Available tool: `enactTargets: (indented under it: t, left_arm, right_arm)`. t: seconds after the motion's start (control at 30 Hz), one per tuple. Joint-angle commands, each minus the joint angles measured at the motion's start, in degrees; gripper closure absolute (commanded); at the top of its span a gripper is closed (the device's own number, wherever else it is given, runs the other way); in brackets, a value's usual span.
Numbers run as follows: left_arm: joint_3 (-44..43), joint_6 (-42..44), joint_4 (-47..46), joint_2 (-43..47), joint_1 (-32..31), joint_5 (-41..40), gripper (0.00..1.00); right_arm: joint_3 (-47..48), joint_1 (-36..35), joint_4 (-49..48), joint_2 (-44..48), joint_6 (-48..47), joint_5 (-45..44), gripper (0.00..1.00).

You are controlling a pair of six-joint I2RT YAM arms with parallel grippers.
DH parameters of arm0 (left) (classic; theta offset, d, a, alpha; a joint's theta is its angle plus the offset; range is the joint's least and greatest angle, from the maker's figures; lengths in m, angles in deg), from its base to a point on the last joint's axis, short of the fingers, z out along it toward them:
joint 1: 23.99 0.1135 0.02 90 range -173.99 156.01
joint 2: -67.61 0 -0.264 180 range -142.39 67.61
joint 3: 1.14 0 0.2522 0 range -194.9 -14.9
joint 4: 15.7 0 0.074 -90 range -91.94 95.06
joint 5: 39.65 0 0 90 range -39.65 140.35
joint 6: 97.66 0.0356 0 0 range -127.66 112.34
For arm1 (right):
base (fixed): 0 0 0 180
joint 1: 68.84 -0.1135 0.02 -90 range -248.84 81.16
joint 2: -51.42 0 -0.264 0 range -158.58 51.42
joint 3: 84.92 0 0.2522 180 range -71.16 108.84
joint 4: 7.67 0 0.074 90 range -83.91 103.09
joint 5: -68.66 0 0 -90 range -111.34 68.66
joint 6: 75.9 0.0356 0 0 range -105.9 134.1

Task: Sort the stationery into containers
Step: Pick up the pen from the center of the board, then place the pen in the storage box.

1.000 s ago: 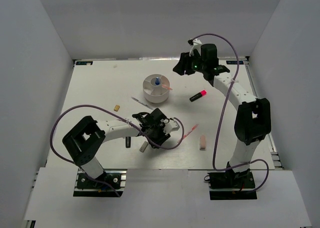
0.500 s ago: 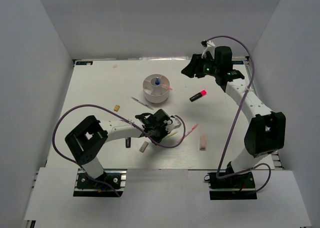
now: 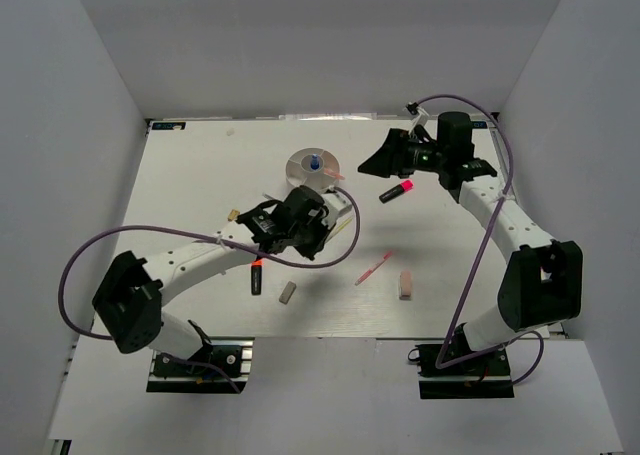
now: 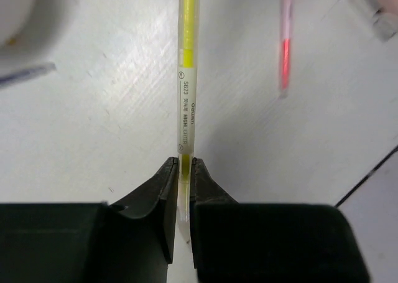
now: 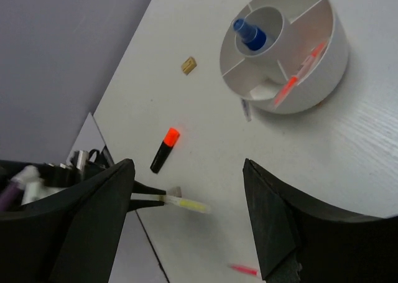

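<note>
My left gripper [image 3: 318, 233] is shut on the end of a thin yellow pen [image 4: 188, 78] and holds it above the table, just in front of the round white tub [image 3: 300, 161]. The pen also shows in the right wrist view [image 5: 186, 203]. The tub [image 5: 323, 59] holds a blue-capped bottle [image 5: 250, 34] in its centre and a pink pen [image 5: 298, 74] in one compartment. My right gripper [image 3: 378, 161] is open and empty, in the air right of the tub, near a pink-capped highlighter [image 3: 397, 191].
On the table lie a pink pen [image 3: 372, 268], a pinkish stapler [image 3: 405, 284], an orange-capped highlighter [image 3: 256, 275], a grey eraser [image 3: 287, 293] and a small beige eraser [image 3: 232, 215]. A grey pen [image 4: 25, 73] lies by the tub.
My left gripper has risen and moved back toward the tub with the yellow pen in it. My right gripper has swung right, then moved toward the pink-capped highlighter.
</note>
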State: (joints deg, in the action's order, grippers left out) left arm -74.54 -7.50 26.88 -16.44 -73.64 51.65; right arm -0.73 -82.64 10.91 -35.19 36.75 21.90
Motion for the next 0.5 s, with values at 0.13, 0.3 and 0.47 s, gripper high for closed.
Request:
enactTargets:
  t: [0.13, 0.3, 0.47]
  left_arm:
    - [-10.5, -3.9, -2.7, 2.1, 1.2, -2.5, 1.00]
    - [-15.2, -4.8, -2.5, -1.7, 1.7, -2.9, 1.00]
    - [-16.1, -5.1, -3.7, -2.2, 2.3, -4.0, 1.00]
  right_arm:
    - [-3.6, -1.5, -7.0, 0.4, 6.9, 6.9, 0.24]
    - [-5.0, -3.2, -9.7, -0.2, 9.1, 9.7, 0.24]
    - [-5.0, -3.9, -10.1, 0.0, 9.5, 9.9, 0.27]
